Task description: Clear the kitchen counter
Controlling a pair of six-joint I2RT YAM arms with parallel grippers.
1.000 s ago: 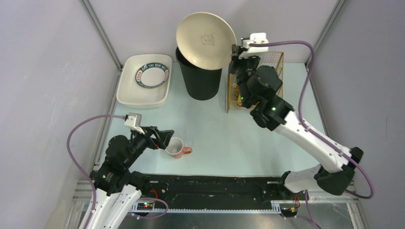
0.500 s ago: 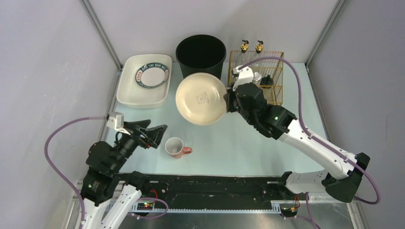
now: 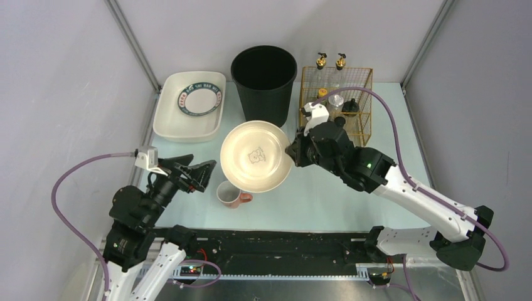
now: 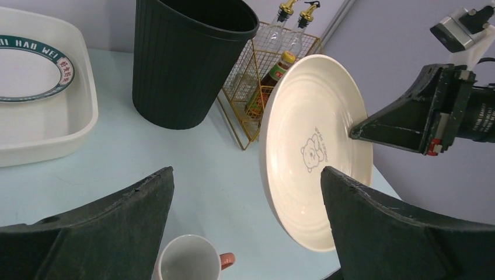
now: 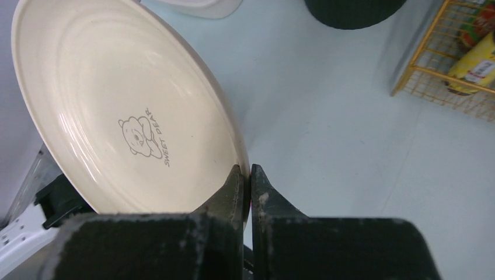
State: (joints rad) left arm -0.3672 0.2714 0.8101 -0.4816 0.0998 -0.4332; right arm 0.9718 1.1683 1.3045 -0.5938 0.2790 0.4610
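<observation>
Right gripper (image 5: 250, 175), jaws pinched on the near rim of a tilted cream plate (image 5: 117, 111) printed with a bear and small lettering. Beyond the plate: pale tabletop (image 5: 327, 128), black bin (image 5: 350, 9), white tray (image 5: 198, 6). Right of the plate: gold wire basket (image 5: 443, 70) holding bottles.

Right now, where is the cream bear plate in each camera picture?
Top external: plate at centre.
Left wrist: plate right of centre, tilted on edge.
Right wrist: plate upper left, rim pinched by the right gripper.
Shared landmark: black bin, seen in all three.
</observation>
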